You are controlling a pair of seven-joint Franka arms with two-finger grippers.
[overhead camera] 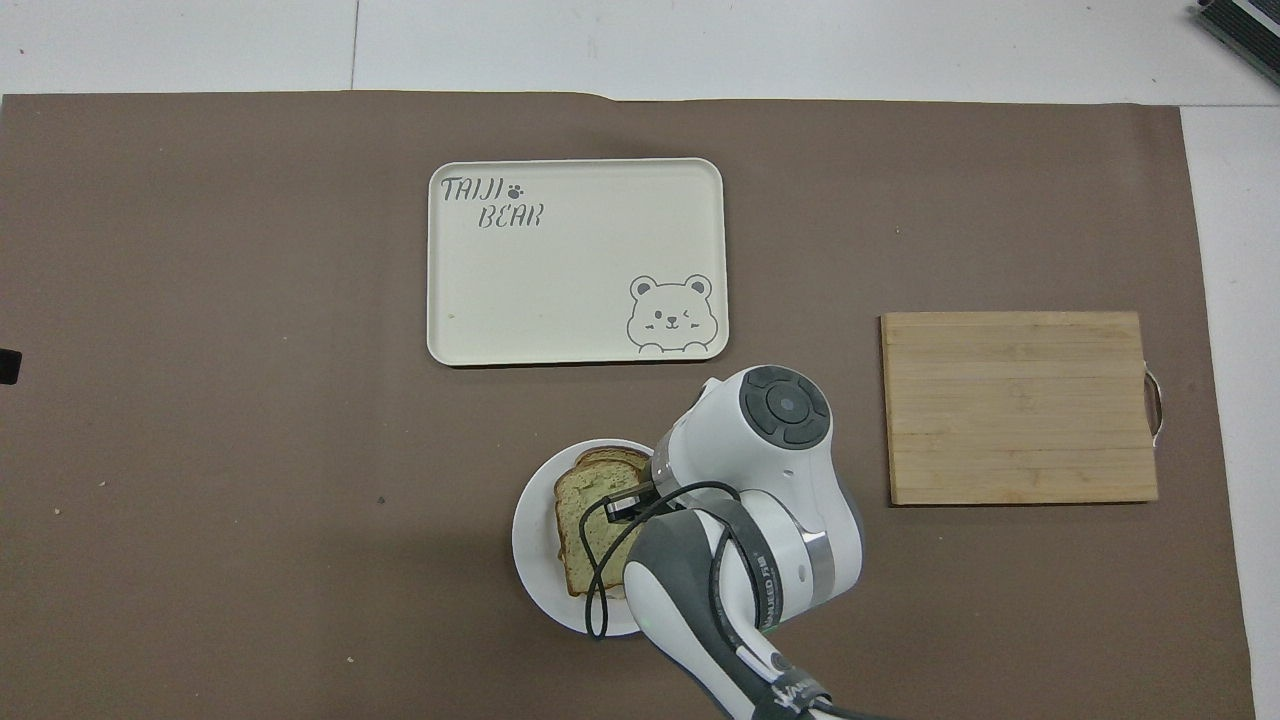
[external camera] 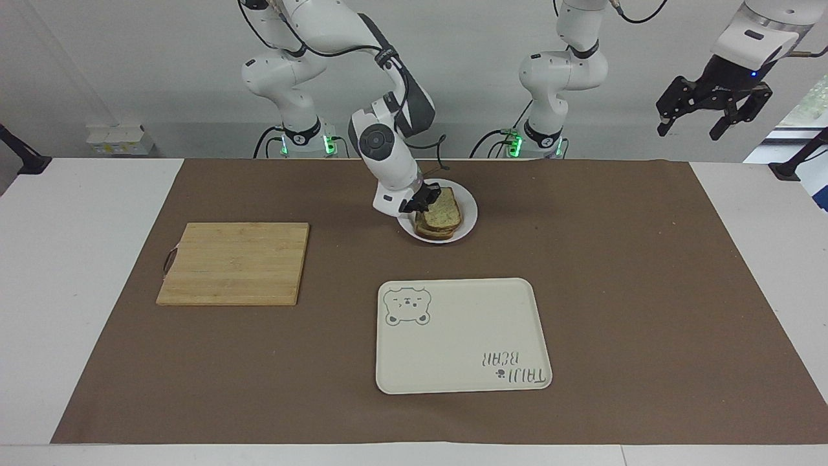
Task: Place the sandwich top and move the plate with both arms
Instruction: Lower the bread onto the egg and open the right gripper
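White-glazed and round, the plate (external camera: 467, 213) you are working with is sitting on the brown mat (external camera: 614, 272), close to the robots' edge of it and nearer to the robots than the cream bear tray (external camera: 462, 335). You are looking at the sandwich top (external camera: 444, 210), a speckled slice with a brown crust, lying on the stack of bread on that plate; in the overhead view the lower slice's crust (overhead camera: 608, 458) is showing just past it at the end farther from the robots. Your right gripper (external camera: 416, 201) is reaching down at the plate's edge toward the right arm's end of the table, its fingertips pinched together on the edge of the sandwich top. In the overhead view the right arm's wrist (overhead camera: 780, 440) is covering most of that gripper, so you are seeing only a black cable (overhead camera: 600, 580) looping over the bread and the plate's rim. Your left gripper (external camera: 715, 107) is waiting high in the air off the mat at the left arm's end of the table, its fingers standing wide apart and carrying nothing. You are also seeing a bamboo cutting board (external camera: 234, 263) lying flat on the mat toward the right arm's end, well apart from the plate and bare on top.
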